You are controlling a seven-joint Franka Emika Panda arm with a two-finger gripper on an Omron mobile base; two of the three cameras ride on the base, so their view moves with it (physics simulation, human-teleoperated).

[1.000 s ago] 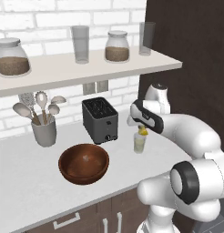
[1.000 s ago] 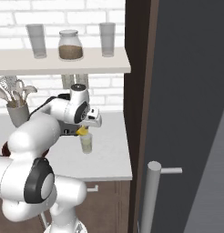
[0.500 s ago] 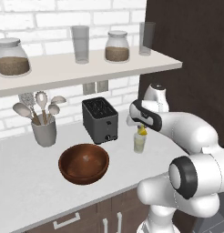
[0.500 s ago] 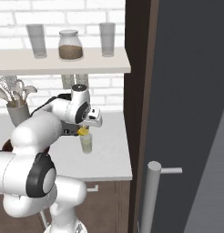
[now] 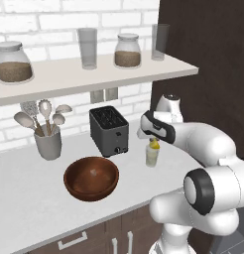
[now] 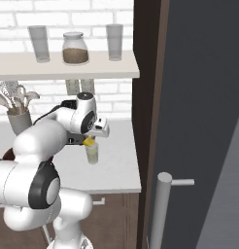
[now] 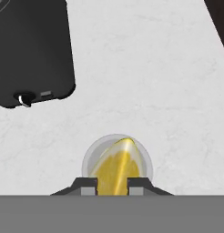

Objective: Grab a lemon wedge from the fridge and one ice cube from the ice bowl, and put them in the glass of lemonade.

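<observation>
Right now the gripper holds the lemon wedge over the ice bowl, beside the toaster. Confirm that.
Not the ice bowl. The hand view shows the gripper holding the lemon wedge over the glass, beside the toaster.

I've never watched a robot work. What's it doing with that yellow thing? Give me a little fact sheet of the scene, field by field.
gripper: shut on the lemon wedge
lemon wedge: held right above the glass of lemonade, not yet let go
glass of lemonade: upright on the counter, right of the toaster
ice bowl: in front of the toaster, contents hard to tell
fridge: at the right, door handle in the foreground
</observation>
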